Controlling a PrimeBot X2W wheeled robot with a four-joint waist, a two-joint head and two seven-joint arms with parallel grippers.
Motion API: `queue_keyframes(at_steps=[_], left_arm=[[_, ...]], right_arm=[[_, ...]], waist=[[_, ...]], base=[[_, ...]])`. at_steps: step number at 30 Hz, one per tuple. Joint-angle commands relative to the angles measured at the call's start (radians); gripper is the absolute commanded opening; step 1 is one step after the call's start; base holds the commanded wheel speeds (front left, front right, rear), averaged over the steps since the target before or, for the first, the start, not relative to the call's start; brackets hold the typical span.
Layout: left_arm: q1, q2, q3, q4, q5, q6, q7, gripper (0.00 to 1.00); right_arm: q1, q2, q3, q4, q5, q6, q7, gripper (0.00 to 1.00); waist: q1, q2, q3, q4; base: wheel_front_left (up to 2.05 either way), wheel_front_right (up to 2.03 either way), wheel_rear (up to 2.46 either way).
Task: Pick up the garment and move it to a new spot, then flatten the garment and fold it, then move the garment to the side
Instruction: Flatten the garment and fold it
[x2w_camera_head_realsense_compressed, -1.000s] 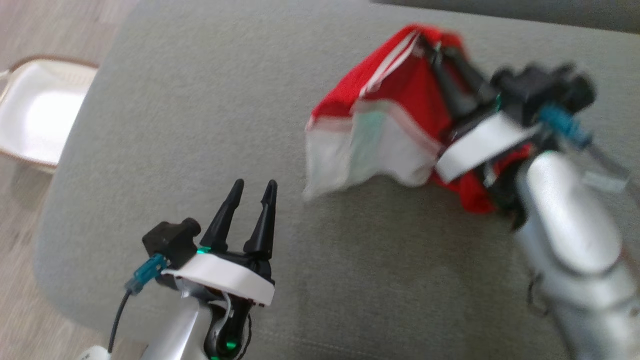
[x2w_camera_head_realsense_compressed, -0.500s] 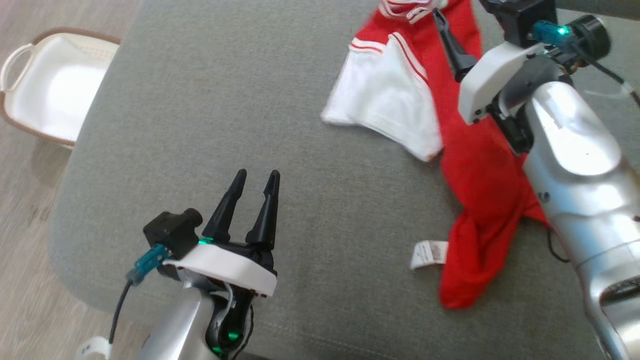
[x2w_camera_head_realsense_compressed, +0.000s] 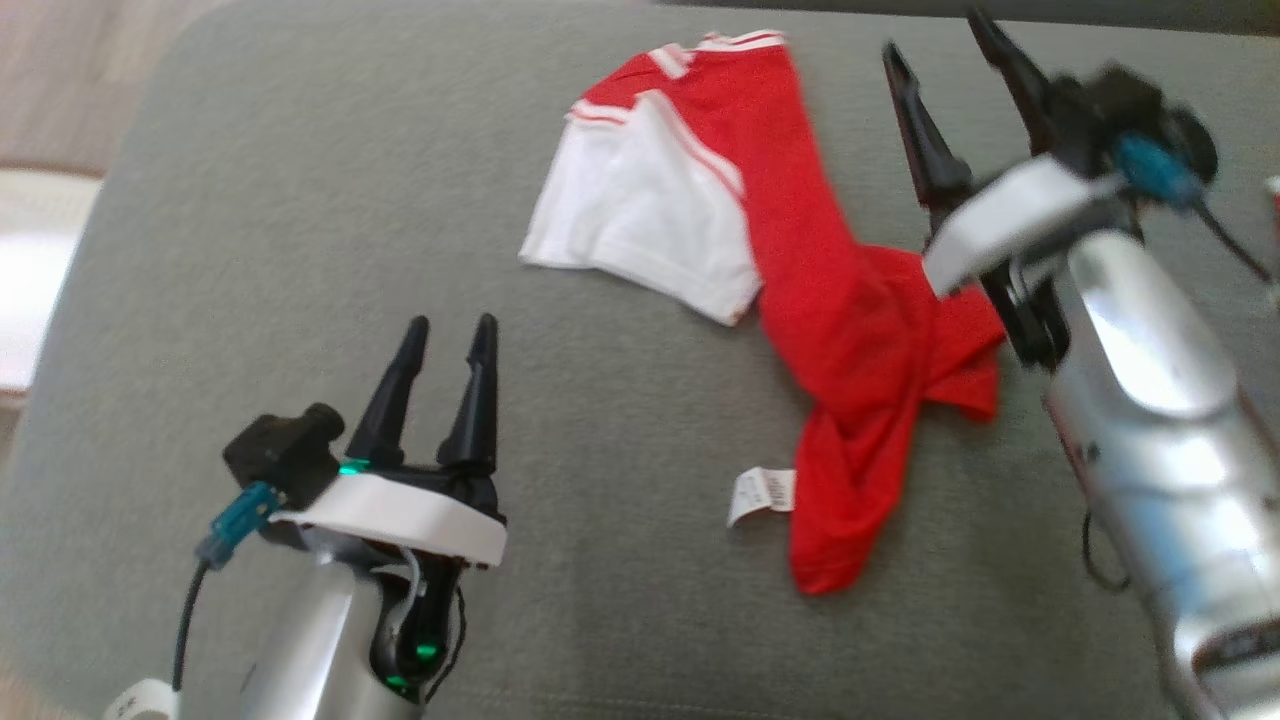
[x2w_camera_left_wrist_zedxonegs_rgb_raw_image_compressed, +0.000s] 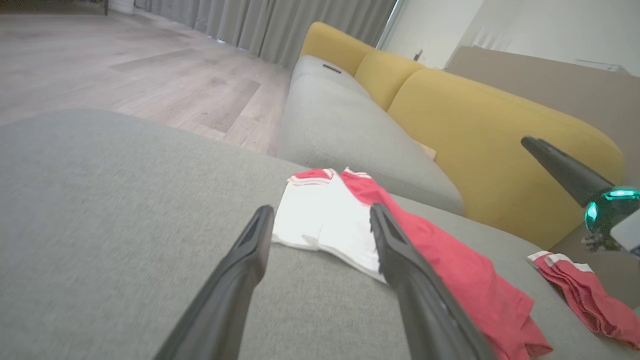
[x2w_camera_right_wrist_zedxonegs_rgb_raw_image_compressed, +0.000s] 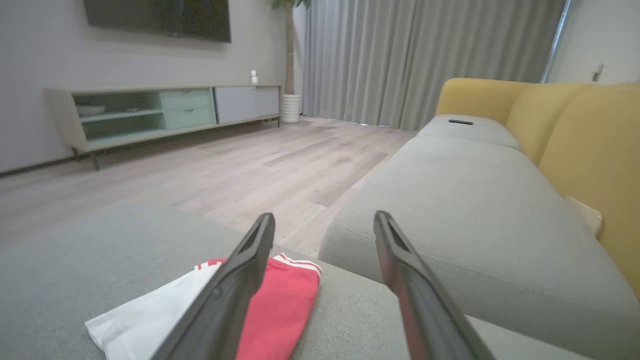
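The garment (x2w_camera_head_realsense_compressed: 830, 310), red with a white panel and a white label, lies crumpled and stretched out on the grey cushion (x2w_camera_head_realsense_compressed: 300, 200). My right gripper (x2w_camera_head_realsense_compressed: 932, 35) is open and empty, hovering just right of the garment's upper end, apart from it. Down at the lower left, my left gripper (x2w_camera_head_realsense_compressed: 451, 325) stands open with nothing in it, well short of the cloth. The left wrist view looks past my left gripper (x2w_camera_left_wrist_zedxonegs_rgb_raw_image_compressed: 321, 209) at the garment (x2w_camera_left_wrist_zedxonegs_rgb_raw_image_compressed: 450, 275) ahead. In the right wrist view the garment (x2w_camera_right_wrist_zedxonegs_rgb_raw_image_compressed: 285, 305) lies below my right gripper (x2w_camera_right_wrist_zedxonegs_rgb_raw_image_compressed: 324, 216).
A second red cloth (x2w_camera_left_wrist_zedxonegs_rgb_raw_image_compressed: 585, 295) lies off to the right of the cushion. A sofa with a yellow back (x2w_camera_left_wrist_zedxonegs_rgb_raw_image_compressed: 500, 150) and grey seat (x2w_camera_left_wrist_zedxonegs_rgb_raw_image_compressed: 350, 130) stands behind. A white basket (x2w_camera_head_realsense_compressed: 30, 270) sits on the wood floor at the left.
My right gripper opened and let the garment go; the cloth dropped from hanging in the air to lying on the cushion. The head camera shifted. The left arm moved slightly.
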Motion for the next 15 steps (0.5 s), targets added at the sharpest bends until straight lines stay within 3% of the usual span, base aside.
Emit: queue_keyframes(at_steps=[1,9,15], left_arm=[[-0.020,0.008,0.049,-0.042,0.012,-0.005,-0.012,1.00],[0.021,0.008,0.091,-0.058,0.038,-0.015,-0.012,1.00],[0.047,0.008,0.100,-0.065,0.043,-0.020,-0.012,1.00]], right_arm=[[0.052,0.017,-0.040,-0.067,0.009,-0.001,-0.024,1.00],[0.407,0.098,-0.216,-0.407,-0.064,-0.001,-0.047,1.00],[0.628,0.136,-0.267,-0.592,-0.102,-0.001,-0.047,1.00]], waist=[[0.0000,0.0000,-0.033,-0.050],[0.0000,0.0000,-0.085,-0.139],[0.0000,0.0000,-0.108,-0.175]], base=[[0.00,0.00,0.00],[0.00,0.00,0.00],[0.00,0.00,0.00]])
